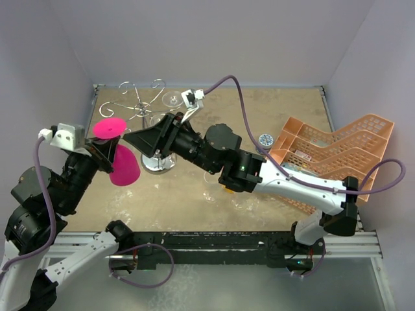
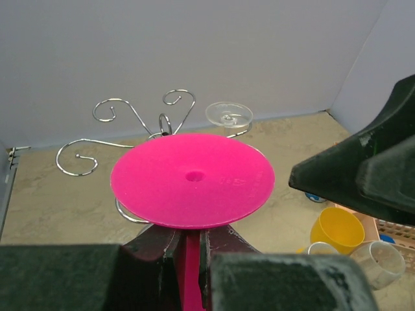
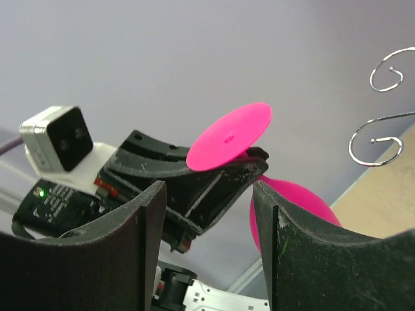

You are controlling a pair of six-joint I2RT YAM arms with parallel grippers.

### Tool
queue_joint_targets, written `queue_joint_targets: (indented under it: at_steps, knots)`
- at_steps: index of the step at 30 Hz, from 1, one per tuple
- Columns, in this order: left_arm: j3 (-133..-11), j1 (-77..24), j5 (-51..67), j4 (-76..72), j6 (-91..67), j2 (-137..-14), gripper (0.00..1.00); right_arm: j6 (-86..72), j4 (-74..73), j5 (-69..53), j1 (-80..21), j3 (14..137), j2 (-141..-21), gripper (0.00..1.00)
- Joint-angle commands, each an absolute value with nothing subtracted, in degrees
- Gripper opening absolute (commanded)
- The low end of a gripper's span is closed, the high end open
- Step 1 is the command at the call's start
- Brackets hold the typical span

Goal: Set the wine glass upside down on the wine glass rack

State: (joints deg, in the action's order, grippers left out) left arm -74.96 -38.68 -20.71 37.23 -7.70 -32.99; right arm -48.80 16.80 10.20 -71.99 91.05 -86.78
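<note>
Pink wine glass, stem pinched in our left pincer, faces the chrome rack beyond, our spread right pincer crowding alongside.

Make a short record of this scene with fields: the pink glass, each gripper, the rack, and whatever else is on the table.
pink wine glass: upside down, foot on top, held off the table beside the rack, not yet hung
left gripper: jaws shut on the pink glass's stem
right gripper: jaws open, empty, pointed at the pink glass
wine glass rack: upright, with a clear glass foot-up on one arm
peach crate: on the table's right side
</note>
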Motion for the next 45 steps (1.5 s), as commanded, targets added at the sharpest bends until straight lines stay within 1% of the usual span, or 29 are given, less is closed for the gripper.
queue_joint_targets:
  at_steps: [1,7,12,15,17,19,21,25,26,28,31,32,35,39,45]
  knots:
    - [-73.40,-38.67,-17.60,34.28,-4.33,-31.56,0.00,-56.01,15.06,14.32,-71.68,95.95,-87.63,0.58]
    - [-70.05,-38.67,-14.50,31.12,-2.03,-29.30,0.00,-62.57,12.02,15.10,-69.87,96.40,-88.86,0.56]
    - [-68.23,-38.67,-13.37,28.84,-0.81,-28.47,0.00,-64.95,11.68,9.56,-67.91,96.72,-90.63,0.50]
    - [-67.91,-38.66,-13.59,28.62,-0.22,-28.50,0.00,-64.47,14.40,5.09,-67.55,96.44,-91.65,0.48]
    - [-67.70,-38.63,-13.88,28.46,0.05,-28.27,0.00,-64.51,15.50,2.62,-67.52,96.68,-92.41,0.45]
    - [-67.55,-38.66,-14.21,28.52,0.26,-28.06,0.00,-65.01,16.75,0.30,-67.50,96.32,-93.25,0.38]
    - [-67.43,-38.63,-14.33,28.76,0.43,-27.79,0.00,-65.92,18.60,-1.94,-67.54,95.50,-93.75,0.27]
    - [-67.39,-38.67,-16.06,30.27,-0.01,-27.26,0.00,-68.25,22.10,-5.44,-67.51,94.02,-94.51,0.10]
    - [-67.67,-38.66,-17.60,30.76,-1.09,-27.09,0.05,-68.82,23.48,-6.24,-67.50,93.69,-94.67,0.06]
    - [-68.56,-38.67,-20.34,32.50,-2.51,-27.08,0.18,-69.86,24.78,-7.45,-67.51,93.36,-95.19,0.00]
    - [-70.27,-38.67,-23.21,35.68,-5.25,-27.26,0.37,-71.26,26.58,-9.04,-67.29,93.36,-95.98,0.00]
    - [-71.22,-38.67,-23.51,37.19,-6.62,-27.60,0.40,-71.47,27.23,-9.35,-67.16,93.30,-96.16,0.00]
    - [-74.21,-38.67,-23.19,42.54,-11.60,-28.36,0.45,-71.98,28.36,-9.38,-66.65,93.34,-96.39,0.00]
    - [-78.49,-38.67,-22.12,49.16,-19.96,-28.34,0.48,-73.46,29.85,-10.71,-65.58,93.44,-96.97,0.00]
    - [-81.38,-38.67,-16.50,50.25,-27.83,-26.20,0.50,-75.84,32.35,-12.91,-64.13,93.08,-97.97,0.00]
